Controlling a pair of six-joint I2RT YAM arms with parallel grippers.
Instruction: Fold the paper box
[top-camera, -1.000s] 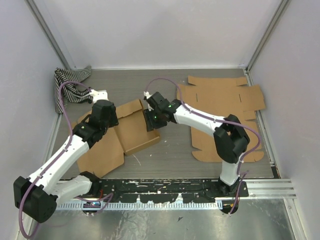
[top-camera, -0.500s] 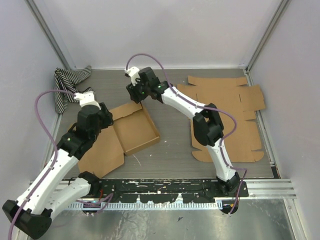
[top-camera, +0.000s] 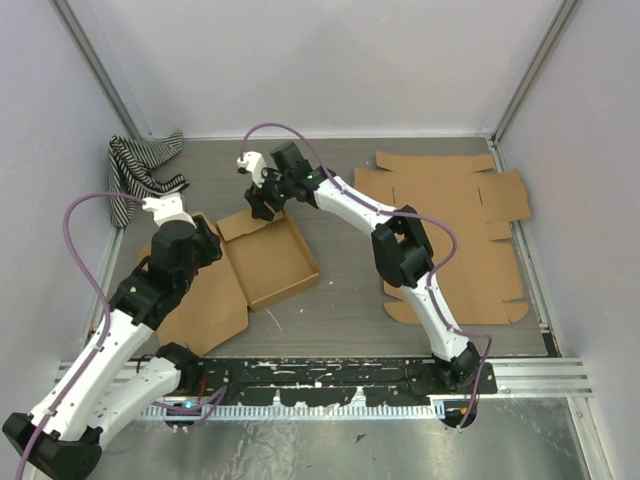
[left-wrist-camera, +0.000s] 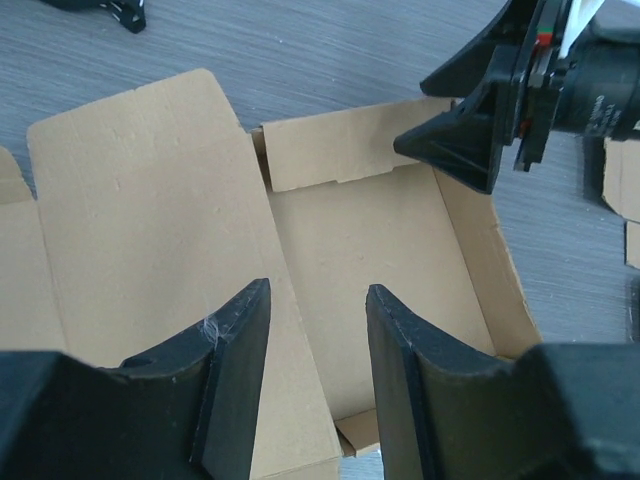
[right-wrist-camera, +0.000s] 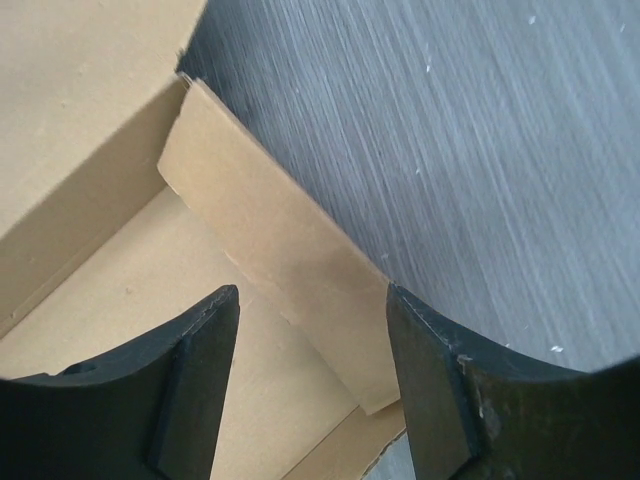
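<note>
Now the right claw (right-wrist-camera: 310, 292) is hovering spread over the paper box (top-camera: 275, 265) (pinching nothing); the left claw (left-wrist-camera: 315, 300) is hanging spread too.

Robot lab enclosure, white panel walls (top-camera: 320, 60), metal corner posts (top-camera: 100, 70), aluminium base rail (top-camera: 540, 375), grey tabletop (top-camera: 340, 300)

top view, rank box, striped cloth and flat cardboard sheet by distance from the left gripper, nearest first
From the left gripper:
1. box, just beneath it.
2. striped cloth, back left corner.
3. flat cardboard sheet, far right side.
</note>
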